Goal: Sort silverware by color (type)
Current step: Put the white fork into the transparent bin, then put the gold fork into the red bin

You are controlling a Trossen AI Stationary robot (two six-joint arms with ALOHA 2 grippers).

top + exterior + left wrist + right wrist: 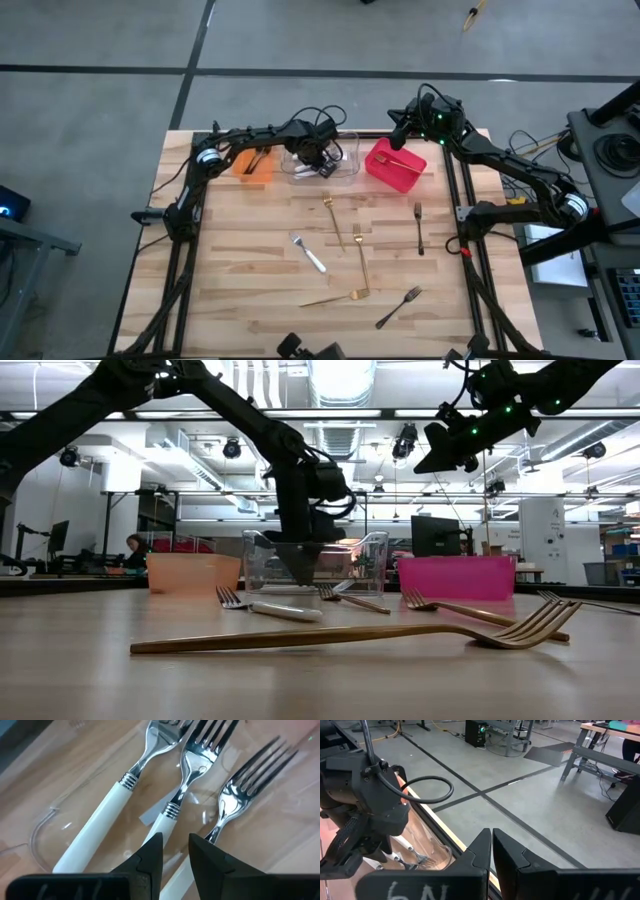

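Orange bin (252, 164) sits leftmost, then the clear bin (345, 170), where the left gripper (175, 851) hangs slightly parted around a fork handle, over white-handled forks (107, 805). Rightward stands the red bin (394, 166), the right gripper (491, 847) pressed together above the table's far edge; loose silverware (357, 262) is scattered over the wooden table (240, 270).

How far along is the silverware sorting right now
Partly done. Three white-handled forks lie in the clear bin, dark pieces sit in the orange bin, and a gold piece is in the red bin. The left pincer hangs over the clear bin, closed around a fork handle. Six utensils wait on the table, including a gold fork.
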